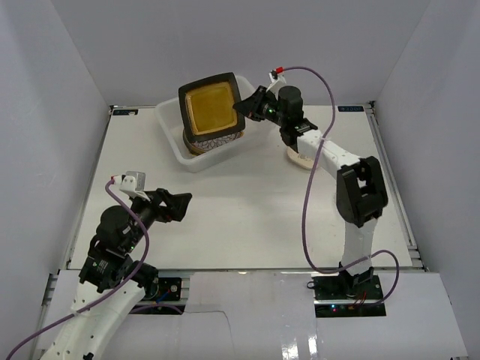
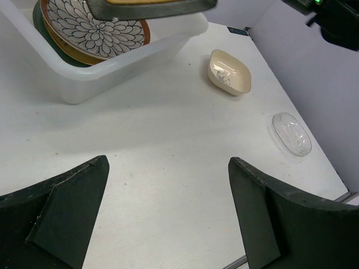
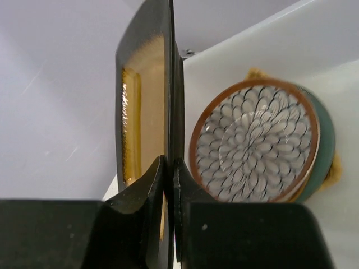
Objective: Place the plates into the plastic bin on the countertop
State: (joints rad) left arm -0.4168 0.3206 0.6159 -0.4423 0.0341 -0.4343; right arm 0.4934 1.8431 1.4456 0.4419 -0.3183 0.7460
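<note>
My right gripper (image 1: 243, 106) is shut on the rim of the black square plate with yellow centre (image 1: 210, 106) and holds it tilted on edge above the plastic bin (image 1: 169, 129). In the right wrist view the gripper (image 3: 169, 168) pinches that plate (image 3: 147, 95) edge-on. In the bin lies a stack topped by the brown mandala plate (image 3: 252, 148), over a blue-grey plate (image 3: 323, 148) and an orange piece (image 3: 336, 168). The small cream square plate (image 2: 229, 72) and small clear plate (image 2: 291, 133) lie on the countertop (image 1: 247, 217). My left gripper (image 1: 178, 202) is open and empty, high over the countertop.
White walls enclose the countertop on three sides. The right arm (image 1: 337, 161) stretches over the cream square plate (image 1: 298, 157) at the back right. The bin (image 2: 84, 78) stands at the back centre. A purple cable (image 1: 307, 217) loops over the right side.
</note>
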